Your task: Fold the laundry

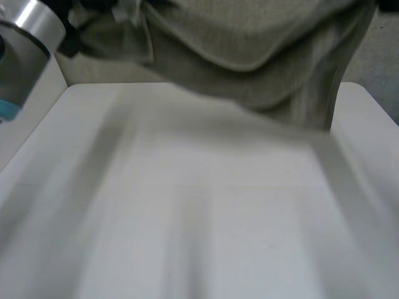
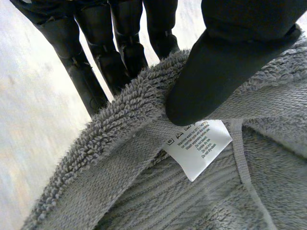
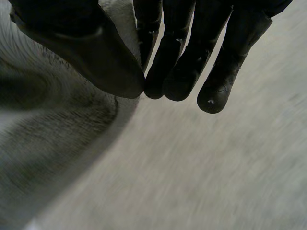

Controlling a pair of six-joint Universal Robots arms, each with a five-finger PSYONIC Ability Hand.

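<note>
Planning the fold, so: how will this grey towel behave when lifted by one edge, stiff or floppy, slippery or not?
Probably floppy: the towel sags in curved folds above the table. Likely not slippery: its looped pile bunches under the left hand beside the care label. That thick pile suggests moderate weight.

Towel (image 1: 249, 50) runs past the head view's edge — print on its label (image 2: 197, 146) small but partly readable.

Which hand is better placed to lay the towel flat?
The left hand, probably: its thumb pinches the towel by the label against its fingers. Grip of the right hand is unclear.
</note>
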